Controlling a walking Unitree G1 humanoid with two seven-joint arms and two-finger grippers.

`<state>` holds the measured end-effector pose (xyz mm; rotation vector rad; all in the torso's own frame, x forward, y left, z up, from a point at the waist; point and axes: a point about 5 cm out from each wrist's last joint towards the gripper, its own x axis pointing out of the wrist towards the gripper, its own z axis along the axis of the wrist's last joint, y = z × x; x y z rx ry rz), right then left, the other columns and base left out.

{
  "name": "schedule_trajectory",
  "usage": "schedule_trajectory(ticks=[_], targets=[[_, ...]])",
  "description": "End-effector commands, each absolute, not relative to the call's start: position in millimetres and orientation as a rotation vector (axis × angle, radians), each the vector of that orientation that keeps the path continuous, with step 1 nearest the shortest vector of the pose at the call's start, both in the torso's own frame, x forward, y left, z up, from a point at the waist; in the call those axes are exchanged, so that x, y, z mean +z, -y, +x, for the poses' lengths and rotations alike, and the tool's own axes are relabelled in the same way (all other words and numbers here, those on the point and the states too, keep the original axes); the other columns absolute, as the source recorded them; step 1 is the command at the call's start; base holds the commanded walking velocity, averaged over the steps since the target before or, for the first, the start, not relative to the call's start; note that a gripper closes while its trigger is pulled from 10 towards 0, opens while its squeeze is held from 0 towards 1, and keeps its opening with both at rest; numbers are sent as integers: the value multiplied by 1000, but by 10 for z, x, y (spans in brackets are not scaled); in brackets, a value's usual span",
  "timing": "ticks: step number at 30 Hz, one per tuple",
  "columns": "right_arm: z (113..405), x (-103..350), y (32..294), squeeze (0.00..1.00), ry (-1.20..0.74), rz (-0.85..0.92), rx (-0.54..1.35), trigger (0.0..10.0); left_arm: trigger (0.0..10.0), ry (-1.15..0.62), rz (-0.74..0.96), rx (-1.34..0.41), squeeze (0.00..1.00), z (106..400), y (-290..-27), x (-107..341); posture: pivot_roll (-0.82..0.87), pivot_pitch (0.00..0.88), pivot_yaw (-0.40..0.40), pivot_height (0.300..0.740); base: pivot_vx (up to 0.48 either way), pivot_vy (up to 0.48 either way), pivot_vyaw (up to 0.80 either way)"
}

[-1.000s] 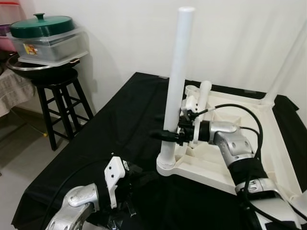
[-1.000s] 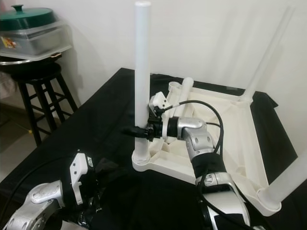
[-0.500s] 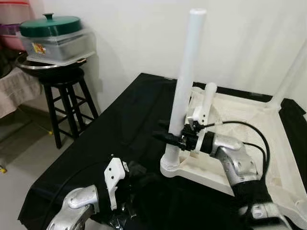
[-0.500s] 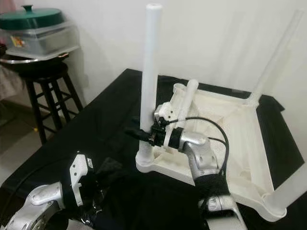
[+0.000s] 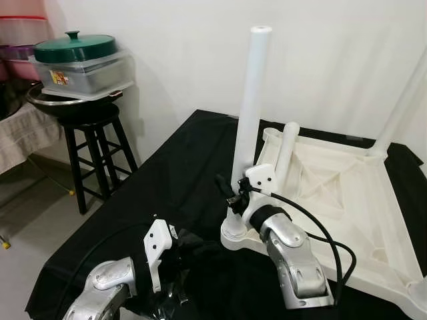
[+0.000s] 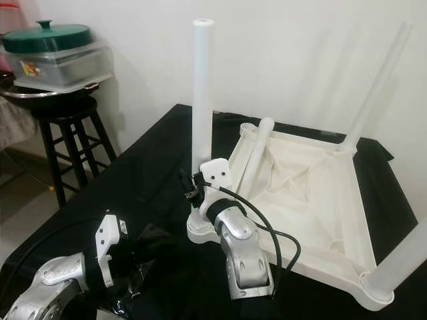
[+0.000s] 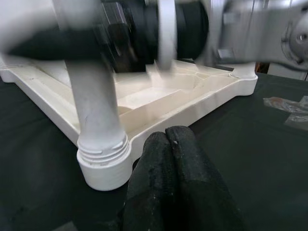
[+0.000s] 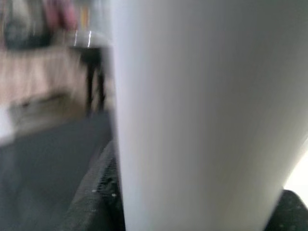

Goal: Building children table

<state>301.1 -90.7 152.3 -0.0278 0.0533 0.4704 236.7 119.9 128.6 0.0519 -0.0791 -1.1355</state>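
White plastic everywhere, and we had the children's table top (image 5: 333,180) lying upside down on the black cloth (image 5: 167,173), with our right gripper (image 5: 230,195) low on the upright leg (image 5: 248,113) that stood in the near corner socket (image 5: 235,235). In the right wrist view that leg (image 8: 202,110) sat between the two black fingers (image 8: 96,197), one showing on each side, so we judged the gripper to be clamped around it, some way above the threaded collar. Our left gripper (image 7: 168,187) had its fingers pressed together, holding nothing, held above the cloth just beside that same corner. A loose leg (image 5: 285,150) leaned across the underside, and two more legs (image 6: 377,80) stood at the far and right corners. What worried us here was the seating: if the leg was not fully home in the socket, letting go could leave it tilting, or it could topple onto the loose leg. A sideways tug from the wrist could also drag the whole light top across the cloth, since nothing pinned it down. And the left gripper sat close enough to the corner that a sliding top might bump it. Off to the left, a stool (image 5: 87,147) carried a green-lidded pot (image 5: 73,50), well apart from us.
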Motion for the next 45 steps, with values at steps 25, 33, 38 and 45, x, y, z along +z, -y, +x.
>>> schedule_trajectory(ticks=[25, 33, 38, 45], targets=[[3476, 1854, 1368, 0, -63, 4, 1190, 7412, 10000, 66, 40, -1127, 0, 2425, -1187, 1260, -31, 0, -64, 740, 0, 0, 0], [3458, 1840, 1405, 0, -39, 64, 1253, 0, 10000, 62, 34, -1126, 0, 2431, -1208, 1258, -33, 0, -58, 740, 0, 0, 0], [3430, 1741, 1450, 0, -7, 37, 1114, 0, 10000, 63, 32, -1125, 0, 2428, -1213, 1265, -36, 0, -60, 740, 0, 0, 0], [3038, 1227, 1377, 0, -178, 204, 184, 0, 10000, 62, 36, -1122, 0, 2411, -1255, 1279, -32, 0, -67, 740, 0, 0, 0]])
